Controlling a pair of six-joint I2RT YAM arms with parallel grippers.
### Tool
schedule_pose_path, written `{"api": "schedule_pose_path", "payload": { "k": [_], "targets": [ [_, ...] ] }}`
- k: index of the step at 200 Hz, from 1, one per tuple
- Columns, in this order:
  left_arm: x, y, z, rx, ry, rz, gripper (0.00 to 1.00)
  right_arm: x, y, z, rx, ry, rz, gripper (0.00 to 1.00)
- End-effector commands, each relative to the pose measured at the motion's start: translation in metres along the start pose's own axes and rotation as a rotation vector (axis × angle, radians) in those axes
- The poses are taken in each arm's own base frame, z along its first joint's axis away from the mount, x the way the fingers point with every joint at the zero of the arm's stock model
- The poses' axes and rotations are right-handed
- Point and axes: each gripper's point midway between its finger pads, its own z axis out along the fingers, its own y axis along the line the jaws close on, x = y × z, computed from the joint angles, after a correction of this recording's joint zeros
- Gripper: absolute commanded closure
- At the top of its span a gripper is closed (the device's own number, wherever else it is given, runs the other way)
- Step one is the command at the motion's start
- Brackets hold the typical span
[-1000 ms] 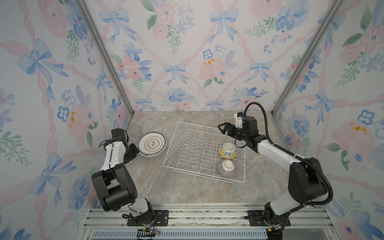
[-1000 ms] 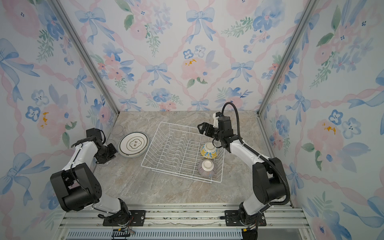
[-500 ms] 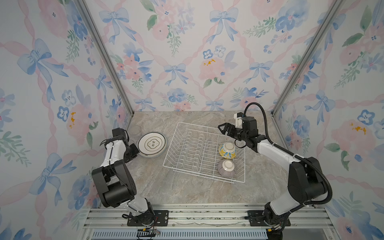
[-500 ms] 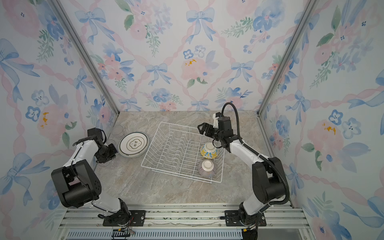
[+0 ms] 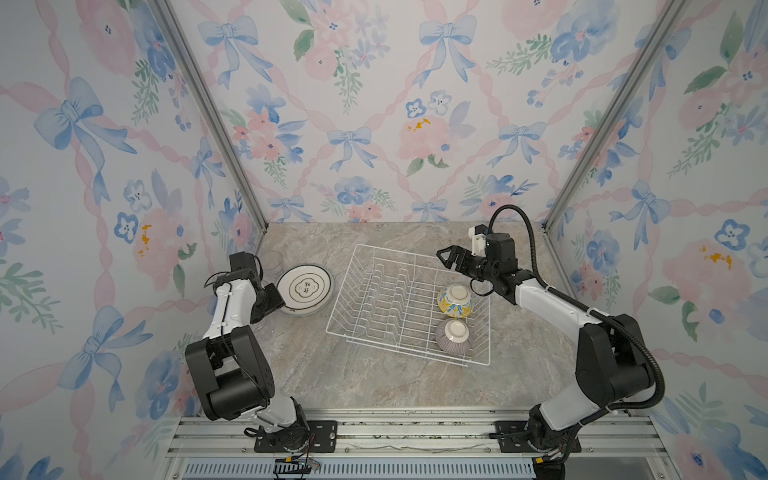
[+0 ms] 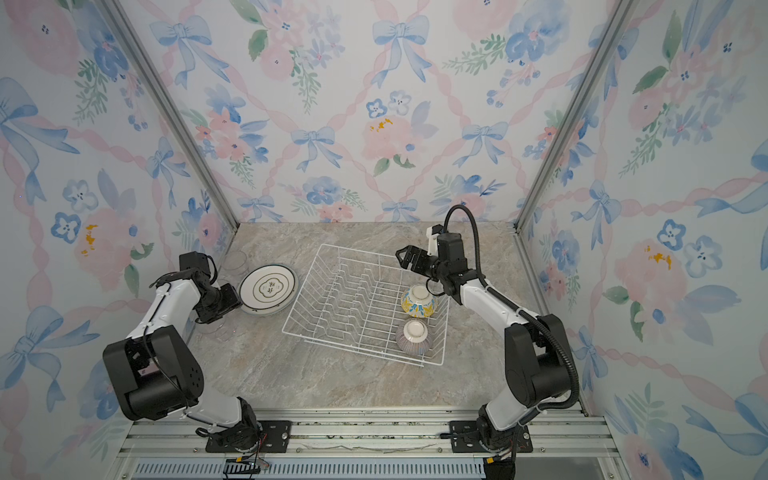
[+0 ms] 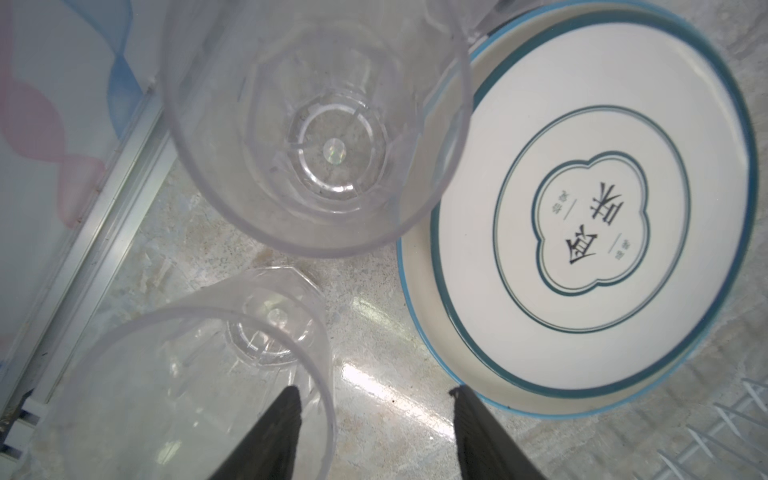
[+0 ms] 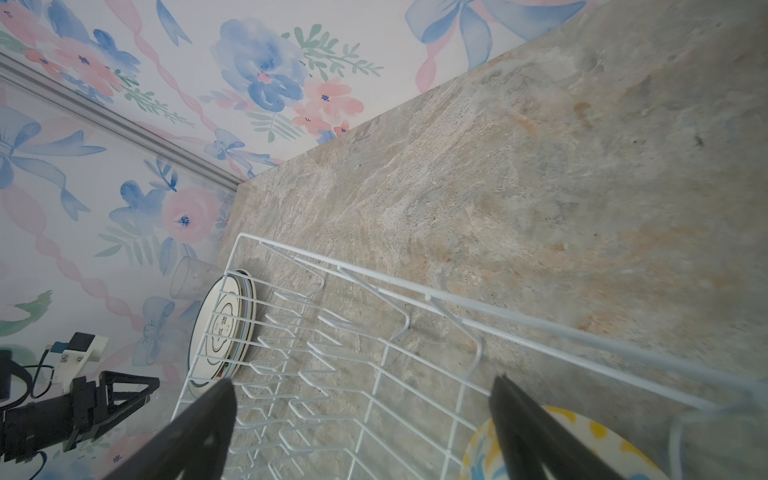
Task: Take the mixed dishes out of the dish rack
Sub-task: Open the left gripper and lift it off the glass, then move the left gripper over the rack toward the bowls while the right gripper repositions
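The grey-striped bowl [image 5: 453, 336] sits upside down in the near right corner of the dish rack [image 5: 388, 291]. Just behind it sits the yellow-blue floral bowl [image 5: 454, 300], also upside down and inside the rack. The rest of the rack holds only its wire prongs.

The right gripper [image 5: 446, 258] hangs over the far right end of the rack. Its fingers are spread wide and hold nothing. Its own wrist camera shows the same [image 8: 361, 419], with a bit of the floral bowl peeking in under one finger.

To the left of the rack, on the marble table [image 5: 374, 382], lies a stack of white plates [image 5: 305, 289]. In both top views it looks almost like one plate. The right wrist view shows several rims stacked on each other [image 8: 226, 328].

The left gripper [image 7: 376, 401] is beside the plates, by the left wall. In both top views the arm hides its fingers. The left wrist view shows them apart, holding nothing, above the table between the plates and one clear glass [image 7: 187, 382]. A second glass [image 7: 316, 133] stands further on. Both stand upright on the table. A third glass [image 5: 272, 261] shows faintly in a top view, behind the arm near the far corner.
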Motion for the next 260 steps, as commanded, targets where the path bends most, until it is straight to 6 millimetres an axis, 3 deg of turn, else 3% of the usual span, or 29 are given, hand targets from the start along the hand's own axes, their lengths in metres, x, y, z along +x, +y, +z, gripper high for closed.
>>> {"api": "schedule_pose_path", "payload": {
  "k": [1, 18, 69, 154, 199, 212, 260],
  "targets": [
    [0.003, -0.004, -0.018, 0.016, -0.046, 0.019, 0.22, -0.003, -0.001, 0.002, -0.005, 0.017, 0.0, 0.03],
    [0.007, -0.005, -0.025, 0.022, -0.061, 0.028, 0.02, -0.002, -0.01, 0.002, 0.015, 0.031, 0.01, 0.03],
    [0.017, -0.024, -0.053, 0.108, -0.134, 0.043, 0.02, -0.005, -0.017, -0.015, 0.125, 0.051, -0.075, 0.03],
    [0.027, -0.088, -0.108, 0.268, -0.252, 0.146, 0.02, -0.019, -0.044, -0.08, 0.406, 0.001, -0.154, 0.03],
    [0.031, -0.133, -0.145, 0.347, -0.321, 0.233, 0.02, 0.003, -0.058, -0.105, 0.476, 0.049, -0.139, 0.0],
    [0.036, -0.148, -0.154, 0.359, -0.34, 0.268, 0.02, 0.014, -0.064, -0.109, 0.496, 0.087, -0.135, 0.04],
    [0.064, -0.204, -0.156, 0.458, -0.328, 0.369, 0.02, 0.049, -0.086, -0.109, 0.515, 0.188, -0.111, 0.15]
  ]
}}
